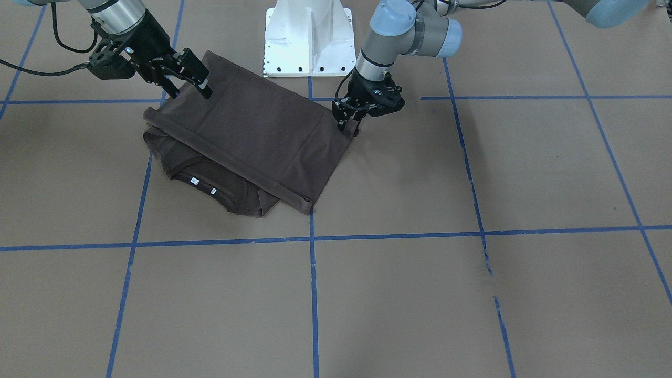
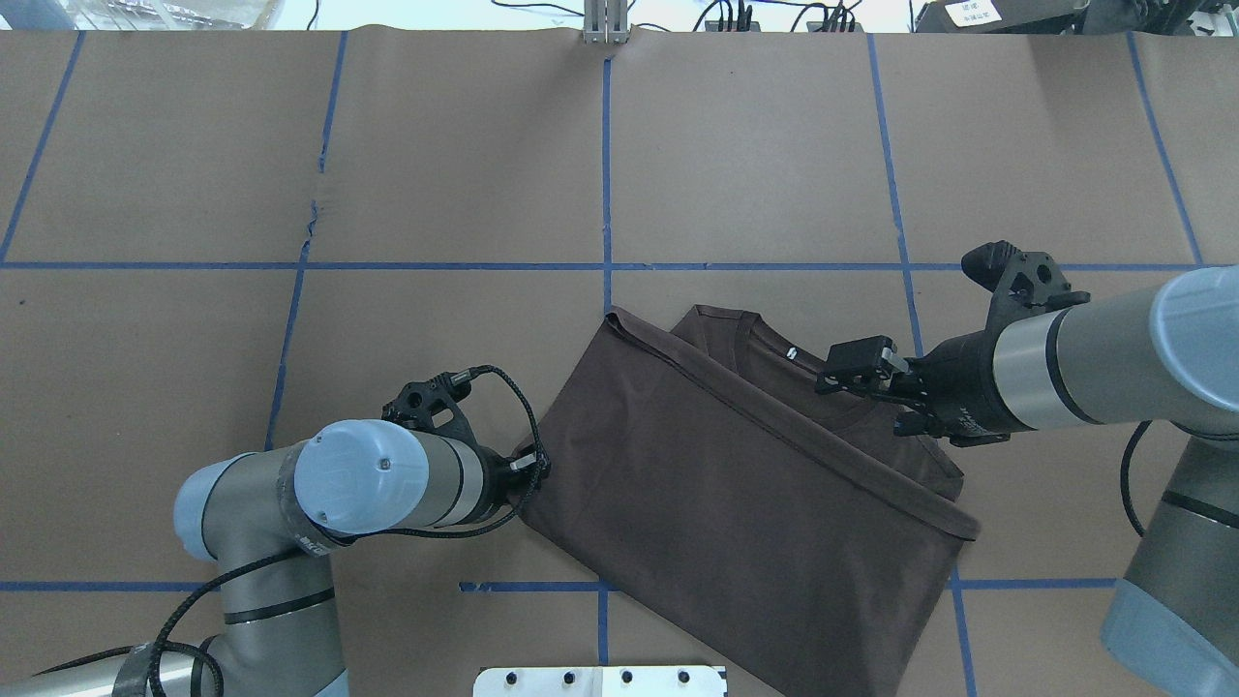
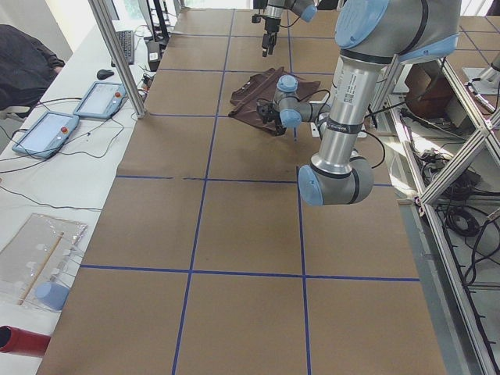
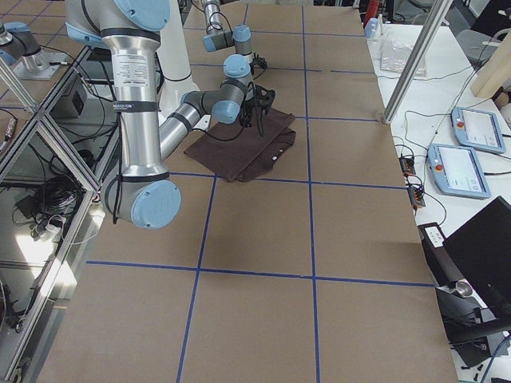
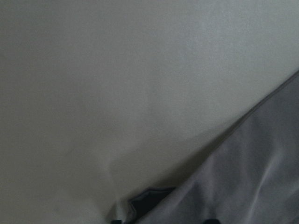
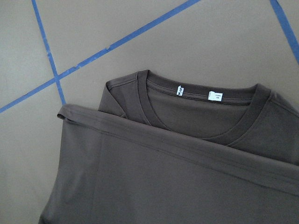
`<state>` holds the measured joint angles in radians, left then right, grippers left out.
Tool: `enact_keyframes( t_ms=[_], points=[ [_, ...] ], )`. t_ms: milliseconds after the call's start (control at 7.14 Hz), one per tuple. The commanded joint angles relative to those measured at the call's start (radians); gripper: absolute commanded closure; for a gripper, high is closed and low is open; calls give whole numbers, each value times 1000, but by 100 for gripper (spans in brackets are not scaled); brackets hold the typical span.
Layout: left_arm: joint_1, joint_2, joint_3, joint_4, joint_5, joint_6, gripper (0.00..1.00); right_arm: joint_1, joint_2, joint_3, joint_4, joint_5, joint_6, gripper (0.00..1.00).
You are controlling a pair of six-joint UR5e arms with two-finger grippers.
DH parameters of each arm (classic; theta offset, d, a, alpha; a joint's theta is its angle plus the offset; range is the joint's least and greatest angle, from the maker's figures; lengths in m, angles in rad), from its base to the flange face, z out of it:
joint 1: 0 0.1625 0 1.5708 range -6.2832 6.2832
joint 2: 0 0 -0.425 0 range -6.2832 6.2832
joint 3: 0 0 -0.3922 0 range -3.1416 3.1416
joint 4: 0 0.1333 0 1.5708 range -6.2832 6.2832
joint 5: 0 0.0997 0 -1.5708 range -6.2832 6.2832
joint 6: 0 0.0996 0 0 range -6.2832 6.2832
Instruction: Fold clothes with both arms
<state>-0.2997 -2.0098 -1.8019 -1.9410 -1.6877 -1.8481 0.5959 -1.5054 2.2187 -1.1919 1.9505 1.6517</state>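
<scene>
The dark brown T-shirt (image 1: pixel 252 126) lies flat on the brown paper table (image 1: pixel 420 289), on the near side for the robot, just in front of the white base pedestal (image 1: pixel 308 37) and a little to the robot's right. It lies at an angle to the blue tape lines (image 1: pixel 313 294). The lower part is folded up over the body. The hem (image 6: pixel 187 144) runs as a straight band across the chest and touches the lower curve of the ribbed collar (image 6: pixel 145 100). The collar is on the far side from the robot, uncovered, and inside it are two small white tags (image 6: pixel 180 91). The left gripper (image 1: pixel 346 123) is down at the left near corner of the folded cloth. Its fingers are still apart and closing on this corner, and the cloth is not yet pinched between them. The left wrist view is blurred and shows only the cloth edge very close. The right gripper (image 1: pixel 190 93) hangs above the right side of the T-shirt, near the collar, without touching it. Its fingers are spread wide apart, and they hold nothing.
</scene>
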Motion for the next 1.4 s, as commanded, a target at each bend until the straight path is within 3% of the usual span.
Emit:
enact_keyframes(
  t_ms=[0,280,420,700,841,1261],
  points=[
    [-9,-1,-22,0,-7,12,100,2,-1,-1,0,2,0,0],
    [-85,-1,-48,14,-9,33,100,4,-3,-1,0,4,0,0],
    [-154,-4,-13,16,-16,109,100,5,-3,-1,0,2,0,0],
    [-315,-71,192,-4,-15,276,100,5,-1,-1,2,-4,0,0],
    [-384,-178,343,-7,-15,338,100,4,-1,-1,2,-11,0,0],
    [-466,-396,721,-279,37,533,100,22,22,-28,0,-4,-1,0]
  ],
)
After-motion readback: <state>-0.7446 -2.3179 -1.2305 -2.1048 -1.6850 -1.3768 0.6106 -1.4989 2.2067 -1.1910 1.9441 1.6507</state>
